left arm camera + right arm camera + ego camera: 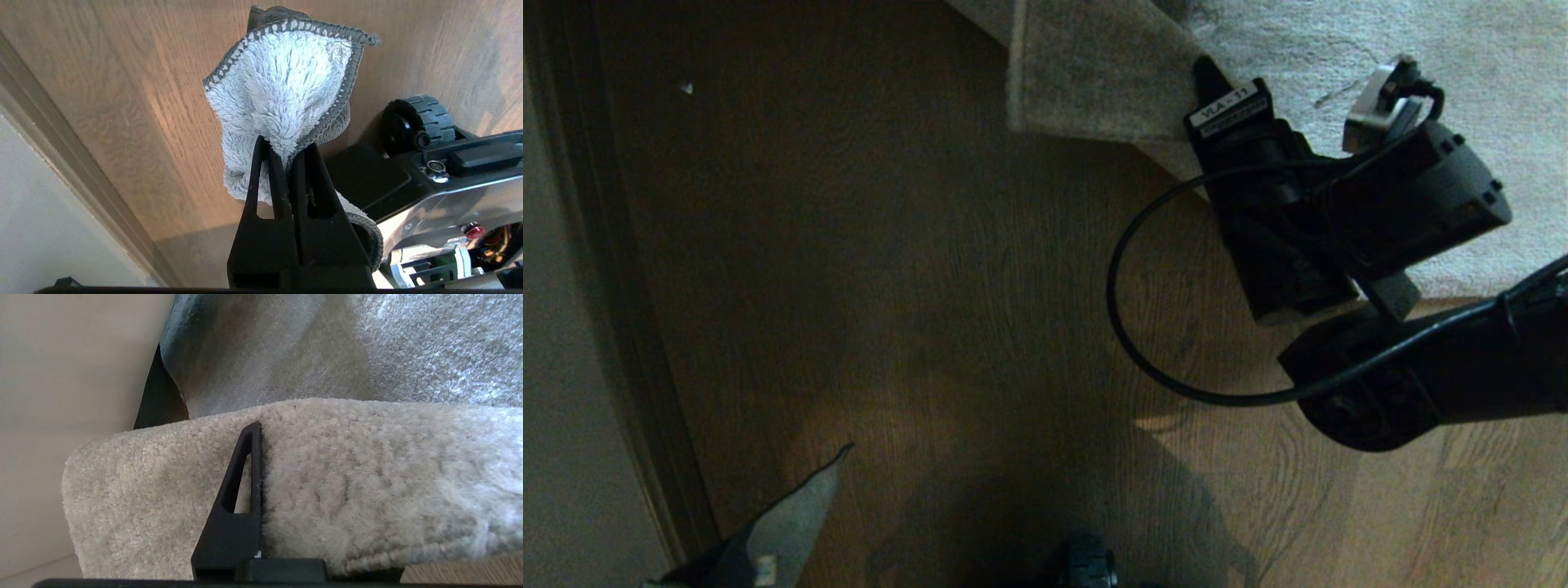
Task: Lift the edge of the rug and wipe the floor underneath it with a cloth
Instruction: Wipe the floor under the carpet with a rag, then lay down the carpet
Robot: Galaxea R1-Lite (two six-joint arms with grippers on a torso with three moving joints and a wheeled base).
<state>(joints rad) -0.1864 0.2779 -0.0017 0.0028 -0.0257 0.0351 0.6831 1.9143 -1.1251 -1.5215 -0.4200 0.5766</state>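
Rug edge (pixel 327 477) is up, folded back over the rug at the far right, pinched in my right gripper (pixel 1213 77) with one finger (pixel 241 490) pressed into the pile. Bare floor (pixel 980 269) shows in front of it. My left gripper (pixel 284 151) is clamped tight on the cloth (pixel 282 85), down at the near left, well apart from the fold. Lifting looks done; next, I reckon, carry the cloth across and press it down.

Left tool (pixel 286 151) clamped shut; right tool (pixel 255 465) pinching, arm raised.
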